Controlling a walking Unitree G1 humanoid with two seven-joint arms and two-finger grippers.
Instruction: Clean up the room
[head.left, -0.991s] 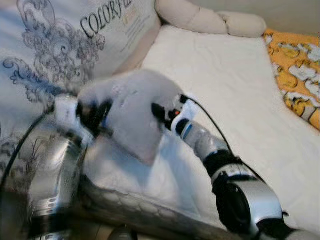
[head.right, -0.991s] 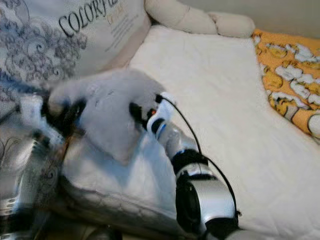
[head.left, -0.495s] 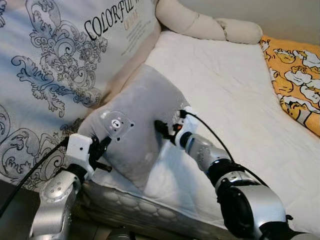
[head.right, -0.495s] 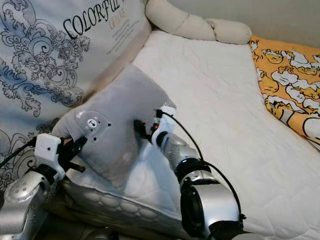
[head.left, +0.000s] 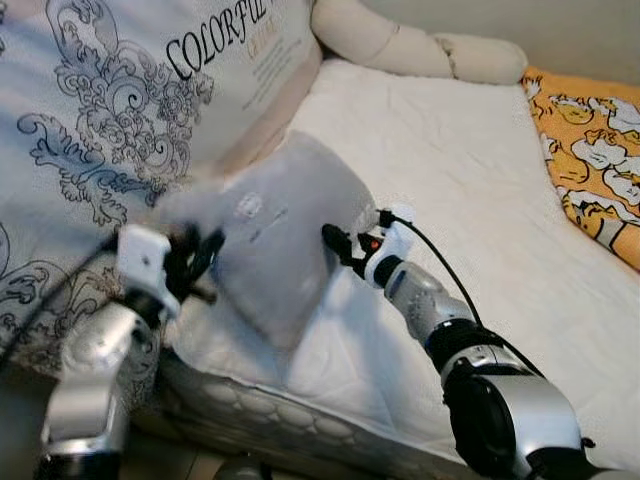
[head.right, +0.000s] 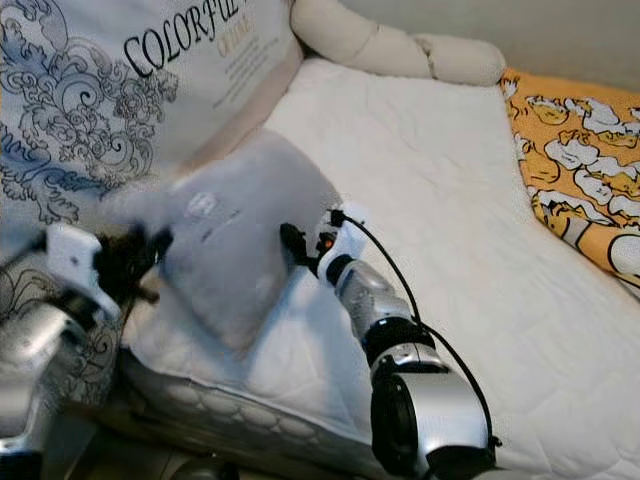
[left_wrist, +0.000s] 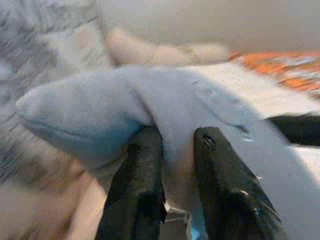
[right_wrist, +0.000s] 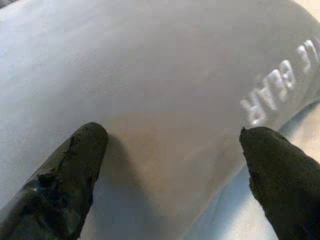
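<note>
The left gripper (head.left: 200, 262) is pinching the near corner of a grey pillow (head.left: 275, 235), its two fingers closed on the fabric, while the right gripper (head.left: 335, 240) is sitting against the pillow's other side with its fingers spread wide. In the left eye view the pillow is standing tilted at the front edge of the white mattress (head.left: 480, 200), leaning beside a large patterned cushion (head.left: 110, 110) printed with dark scrollwork; a beige bolster (head.left: 410, 45) is lying along the far end and an orange cartoon blanket (head.left: 595, 150) is covering the right side. In the left wrist view the black fingers (left_wrist: 137, 185) are squeezing a fold of grey pillow (left_wrist: 165, 100) between them. In the right wrist view the parted fingertips (right_wrist: 75, 165) are resting on either side of the pillow's smooth grey face (right_wrist: 165, 75), near pale lettering.
</note>
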